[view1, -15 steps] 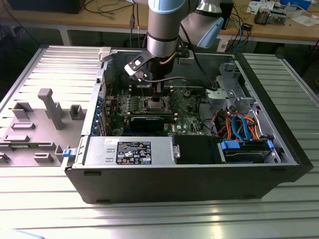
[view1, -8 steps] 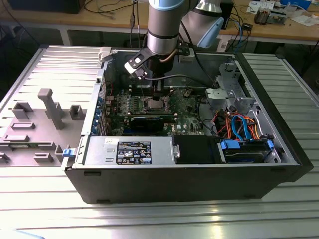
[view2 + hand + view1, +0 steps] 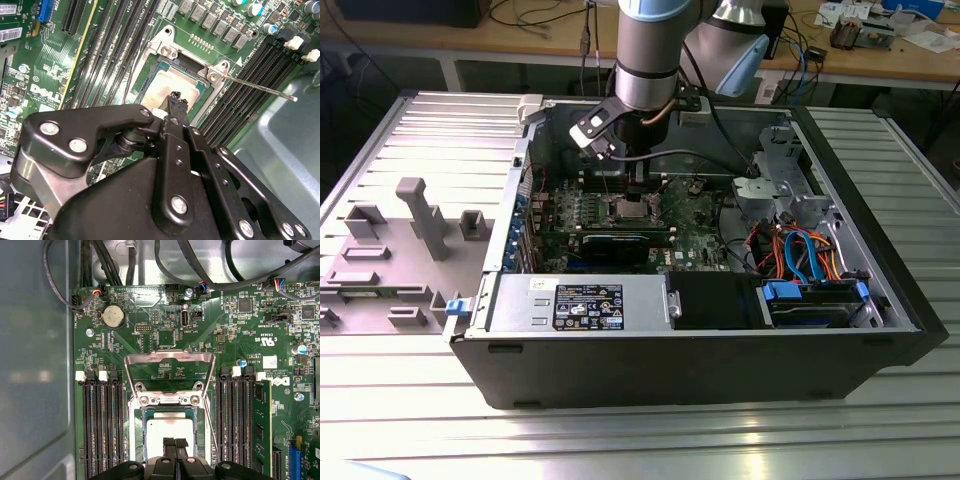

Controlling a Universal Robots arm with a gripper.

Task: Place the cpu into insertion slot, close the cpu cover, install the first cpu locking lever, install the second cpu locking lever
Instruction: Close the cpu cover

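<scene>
Ribbed metal table (image 3: pixel 620 440) with open computer case (image 3: pixel 700 370) and grey panel (image 3: pixel 380 280)

Green board (image 3: pixel 150 315) with white print. Cpu (image 3: pixel 168 426) dull silver-grey. Cover (image 3: pixel 170 358) silvery. Memory slots (image 3: pixel 100 425) black, with white clips. Tool (image 3: pixel 175 444) black, with silver screws. Case (image 3: pixel 720 370) black. Cables (image 3: pixel 807 255) orange and blue. Arm (image 3: pixel 650 60) silver, with a light-blue band. Surface (image 3: pixel 420 420) grey and ribbed.

A black rectangular sticker (image 3: pixel 588 305) with white print too small to read sits on the grey metal power-supply box (image 3: pixel 515 300), at seven o'clock from the green circuit board (image 3: pixel 695 240) in the exterior view. In the second wrist view the board carries a white printed logo (image 3: pixel 45 92), and in the first wrist view a white sticker (image 3: pixel 269 361).
</scene>
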